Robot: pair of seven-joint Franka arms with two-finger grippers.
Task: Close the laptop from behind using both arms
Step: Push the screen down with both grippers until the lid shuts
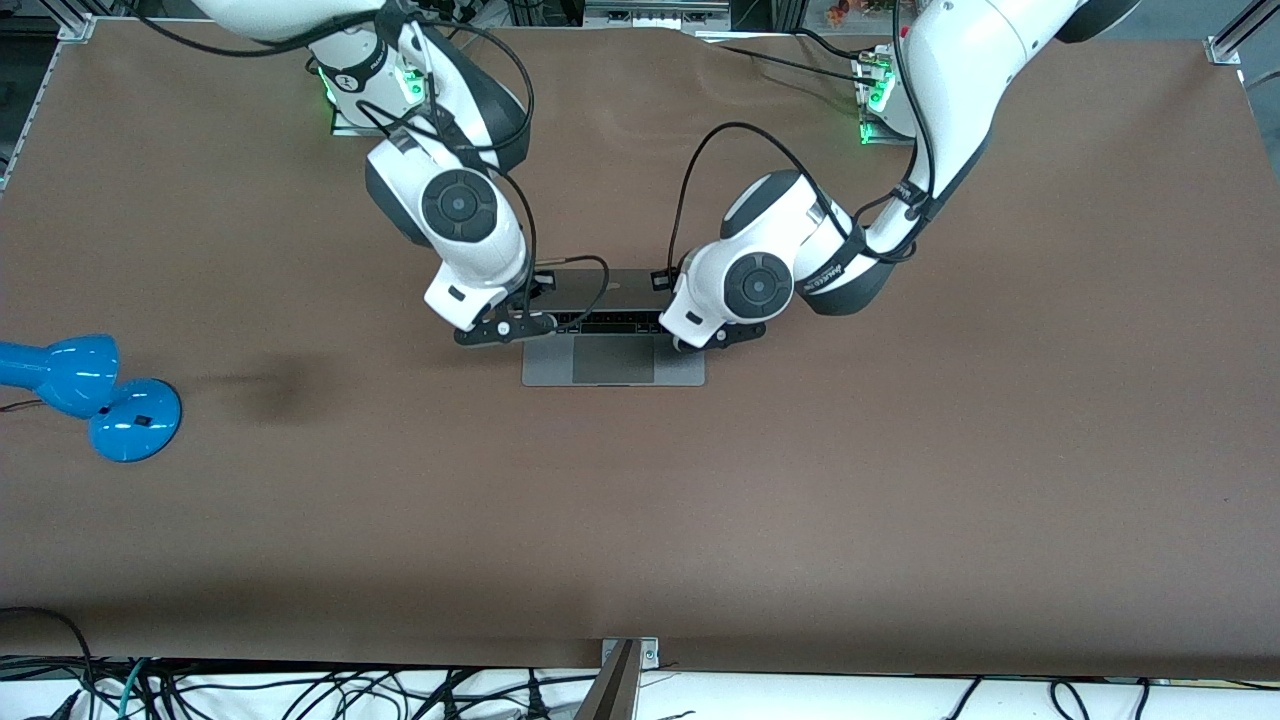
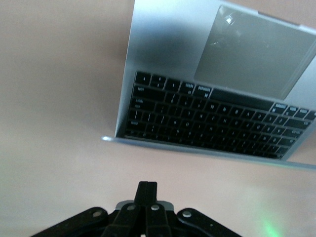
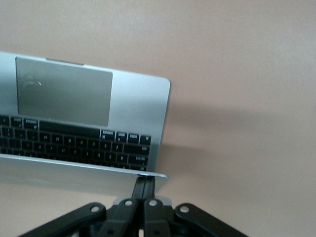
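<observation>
The grey laptop lies open at the table's middle, with its keyboard and trackpad showing. Its lid's back faces the arms' bases. My right gripper is shut and empty at the lid's corner toward the right arm's end. In the right wrist view its closed tips touch the lid's top edge at that corner of the laptop. My left gripper is shut and empty at the other corner. In the left wrist view its tips sit a short gap from the lid's edge of the laptop.
A blue desk lamp lies on the table at the right arm's end, well away from the laptop. The brown table top spreads wide around the laptop.
</observation>
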